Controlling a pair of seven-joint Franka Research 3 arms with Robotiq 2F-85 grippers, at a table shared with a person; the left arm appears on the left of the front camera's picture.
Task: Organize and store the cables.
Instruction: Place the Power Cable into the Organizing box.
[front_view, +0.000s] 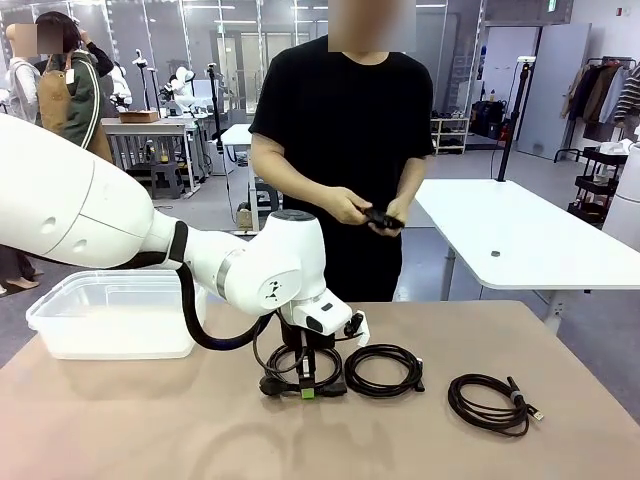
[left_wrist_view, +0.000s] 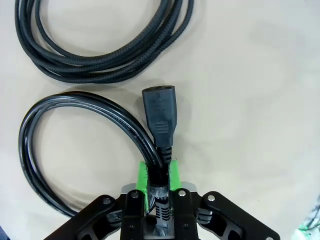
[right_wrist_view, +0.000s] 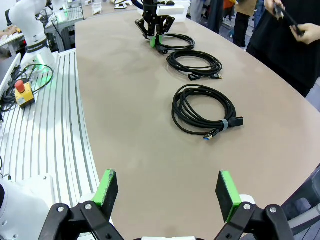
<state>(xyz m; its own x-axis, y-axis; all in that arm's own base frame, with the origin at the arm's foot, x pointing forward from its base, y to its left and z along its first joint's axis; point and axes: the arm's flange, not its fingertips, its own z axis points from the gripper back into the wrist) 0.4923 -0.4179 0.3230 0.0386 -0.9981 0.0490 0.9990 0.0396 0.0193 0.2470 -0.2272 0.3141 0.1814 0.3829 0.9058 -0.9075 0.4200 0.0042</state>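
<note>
Three black cables lie coiled in a row on the tan table (front_view: 150, 430). My left gripper (front_view: 308, 390) points down at the left coil (front_view: 285, 362). In the left wrist view it (left_wrist_view: 159, 186) is shut on this smooth power cable (left_wrist_view: 30, 150) just behind its block plug (left_wrist_view: 160, 112), with the green pads (left_wrist_view: 142, 180) pressed against the cord. The middle braided coil (front_view: 383, 368) and the right coil (front_view: 490, 400) lie untouched. My right gripper (right_wrist_view: 166, 192) hangs open above the table's near end, far from the nearest coil (right_wrist_view: 202, 112).
A white plastic bin (front_view: 115, 315) stands at the table's far left, behind my left arm. The person across the table holds a small black item (front_view: 383, 218) in both hands. Bare tabletop lies in front of the coils.
</note>
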